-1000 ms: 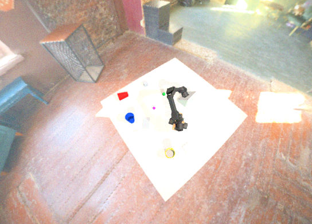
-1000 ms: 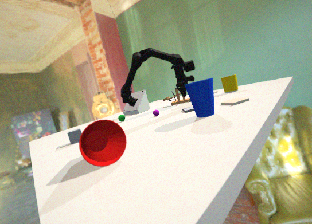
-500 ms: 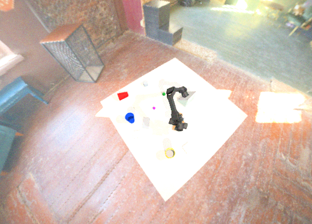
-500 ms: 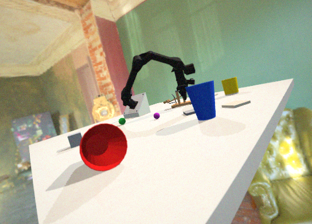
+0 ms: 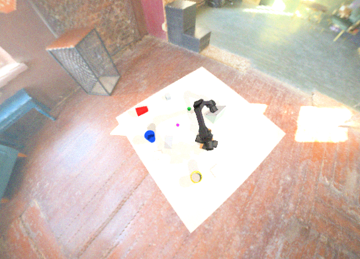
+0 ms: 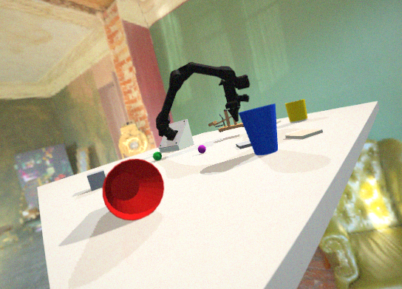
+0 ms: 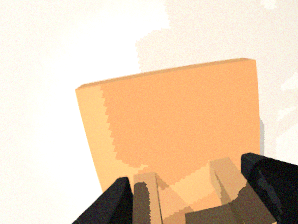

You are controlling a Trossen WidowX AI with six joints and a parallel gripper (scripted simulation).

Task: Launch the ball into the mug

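Observation:
The wooden catapult [image 6: 230, 128] [image 7: 182, 125] is held up just above the white table, its flat base filling the middle of the wrist view and its two uprights at the bottom. My gripper [image 6: 236, 120] [image 7: 185, 169] points down, shut on the catapult's uprights; the exact contact is hidden below the wrist view. The yellow mug [image 5: 196, 177] [image 6: 296, 111] stands upright, apart from the catapult. A green ball [image 5: 189, 108] [image 6: 157, 156] and a purple ball [image 5: 177, 124] [image 6: 202, 148] lie on the table. Whether the catapult's cup holds anything cannot be seen.
A blue cup [image 5: 149, 136] [image 6: 260, 129] stands upright. A red cup [image 5: 141, 110] [image 6: 155, 187] lies on its side. A small grey block [image 5: 167, 97] [image 6: 97, 180] is near the table's edge. A grey wedge-shaped box [image 6: 185, 135] is by the arm's base. A pale flat tile [image 6: 304, 134] lies beyond the blue cup.

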